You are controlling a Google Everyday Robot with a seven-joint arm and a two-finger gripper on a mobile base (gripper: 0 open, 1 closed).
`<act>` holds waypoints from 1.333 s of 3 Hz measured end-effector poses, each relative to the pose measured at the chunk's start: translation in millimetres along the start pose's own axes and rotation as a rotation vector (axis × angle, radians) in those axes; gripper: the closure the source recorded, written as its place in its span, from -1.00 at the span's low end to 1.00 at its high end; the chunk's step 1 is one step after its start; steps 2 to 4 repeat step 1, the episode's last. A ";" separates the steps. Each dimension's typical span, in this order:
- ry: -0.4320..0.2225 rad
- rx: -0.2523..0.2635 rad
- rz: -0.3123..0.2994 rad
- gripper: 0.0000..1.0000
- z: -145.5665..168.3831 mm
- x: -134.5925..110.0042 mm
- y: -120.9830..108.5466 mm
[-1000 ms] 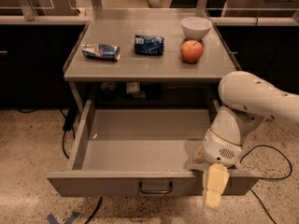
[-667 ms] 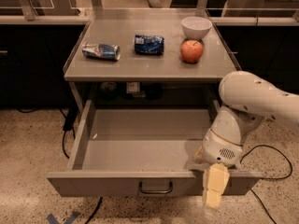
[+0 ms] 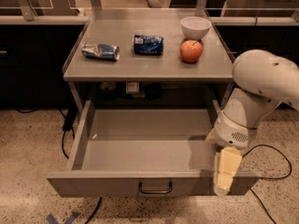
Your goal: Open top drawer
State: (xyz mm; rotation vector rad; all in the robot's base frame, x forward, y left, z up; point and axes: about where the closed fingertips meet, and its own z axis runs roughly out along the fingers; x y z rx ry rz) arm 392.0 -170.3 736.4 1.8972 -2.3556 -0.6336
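the wide grey metal top drawer (image 3: 93, 185) stands pulled far out from under the grey metal tabletop (image 3: 149, 68). its broad shallow tray is open to view from above, and its front panel sits near the lower edge of the view. a small dark loop handle (image 3: 155, 188) sits at the centre of that front.

the cream-coloured pincer (image 3: 223, 186) hangs pointing down at the drawer's right front corner, across the top rim of the front panel and well to the right of the handle. whether it is open or closed, or holds anything, cannot be told. the rounded white robot arm (image 3: 261, 78) rises behind it, beside the drawer's right wall and the tabletop's right edge.

on the tabletop a crushed silver-blue can (image 3: 100, 51) lies on its side at left and a blue snack packet (image 3: 148, 44) in the middle. a red apple (image 3: 191, 51) sits just in front of a white bowl (image 3: 195, 27) at right, with gaps between the groups.

speckled floor (image 3: 28, 143) shows on both sides of the drawer. a black cable (image 3: 275, 169) loops on it at right.
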 end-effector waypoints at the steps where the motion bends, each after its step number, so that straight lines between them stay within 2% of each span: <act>1: 0.014 0.018 0.001 -1.00 -3.5 3.5 -2.6; 4: 0.014 0.018 0.001 -1.00 -3.5 3.5 -2.6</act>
